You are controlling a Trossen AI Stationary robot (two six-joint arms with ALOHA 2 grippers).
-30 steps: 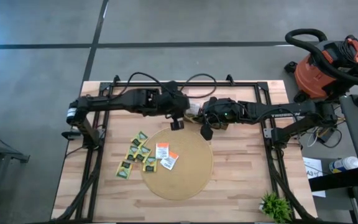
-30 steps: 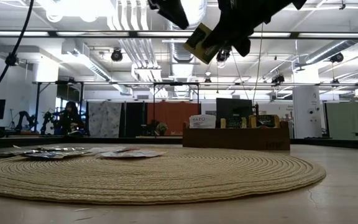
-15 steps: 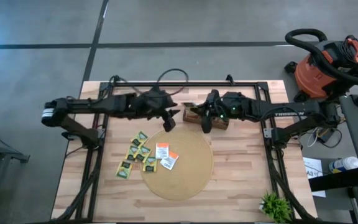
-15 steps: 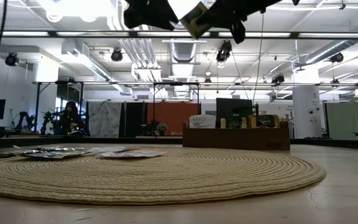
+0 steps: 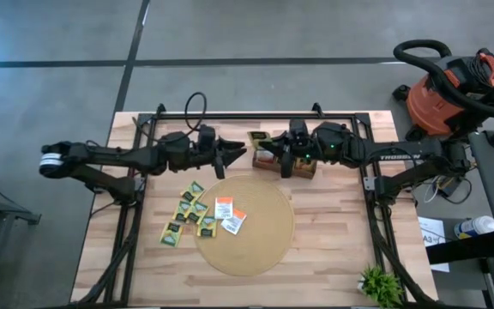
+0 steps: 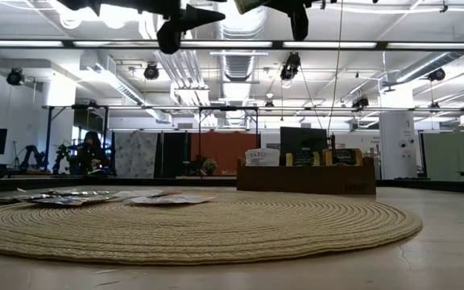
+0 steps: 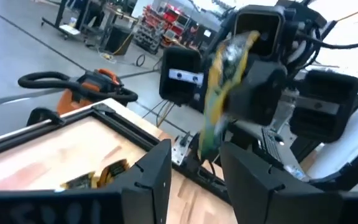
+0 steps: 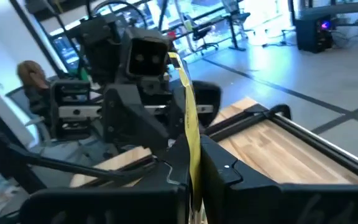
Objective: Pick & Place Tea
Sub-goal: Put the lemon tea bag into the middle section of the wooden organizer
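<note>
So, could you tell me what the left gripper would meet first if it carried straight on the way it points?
Probably the yellow sachet pinched in the right gripper; the left gripper, open, points straight at it, though the gap is hard to judge.

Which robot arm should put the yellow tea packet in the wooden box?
The right one, probably. The right gripper already pinches a yellow sachet and hangs over the wooden box. The left gripper is open, holds nothing, and sits beside the box.

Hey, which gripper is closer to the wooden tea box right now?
Right. The right gripper, gripping a yellow tea sachet, hovers directly over the wooden tea box; the open left gripper sits off beside it.
</note>
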